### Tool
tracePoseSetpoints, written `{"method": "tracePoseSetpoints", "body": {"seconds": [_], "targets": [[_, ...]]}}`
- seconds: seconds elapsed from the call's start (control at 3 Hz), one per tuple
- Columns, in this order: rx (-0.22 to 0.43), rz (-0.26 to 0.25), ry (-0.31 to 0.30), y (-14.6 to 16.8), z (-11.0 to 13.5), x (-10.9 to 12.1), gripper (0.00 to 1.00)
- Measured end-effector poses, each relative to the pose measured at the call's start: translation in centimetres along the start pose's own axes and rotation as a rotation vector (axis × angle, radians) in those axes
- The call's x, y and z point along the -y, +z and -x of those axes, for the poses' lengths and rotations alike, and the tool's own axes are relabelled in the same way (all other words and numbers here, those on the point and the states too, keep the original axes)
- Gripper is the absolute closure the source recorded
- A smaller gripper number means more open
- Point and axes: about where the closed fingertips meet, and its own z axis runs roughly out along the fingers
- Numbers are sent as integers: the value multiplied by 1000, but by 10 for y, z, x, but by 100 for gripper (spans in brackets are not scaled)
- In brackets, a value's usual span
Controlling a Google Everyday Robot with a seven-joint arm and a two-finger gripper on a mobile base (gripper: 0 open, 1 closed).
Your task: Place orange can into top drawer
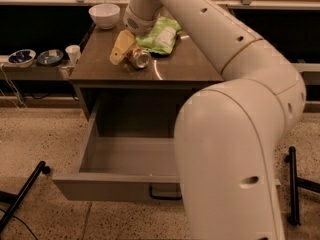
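Gripper: the gripper (pixel 125 50) is just above the bench (pixel 190 69), left of centre, about midway between the back and front edges, right against the orange can.
Grip state: cannot tell whether it is clamped on the can or only resting beside it.
Orange can: the orange can (pixel 139 58) lies on its side on the bench top, silver end toward the front edge, just in front of the green bag.
Top drawer: the top drawer (pixel 120 156) stands pulled out below the front edge; its right part is hidden by the arm.
Risk 1: the can is round and lying down, so an off-centre squeeze would likely roll it toward the front or left edge.
Risk 2: the green bag (pixel 161 33) sits very close to the can and could snag and drag along on the lift.
Risk 3: the white bowl (pixel 105 15) sits at the back left corner, near the wrist; a wide swing might clip it.
Risk 4: letting go too early past the front edge would probably drop the can on the drawer's front panel or the floor.
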Motion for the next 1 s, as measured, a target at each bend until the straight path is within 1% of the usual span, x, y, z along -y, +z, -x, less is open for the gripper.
{"method": "tracePoseSetpoints", "body": {"seconds": [0.33, 0.67, 1.0], "targets": [[-45, 34, 29, 29, 4, 0, 4], [-67, 46, 50, 43, 1, 3, 26], [-74, 52, 26, 48, 7, -2, 50]]}}
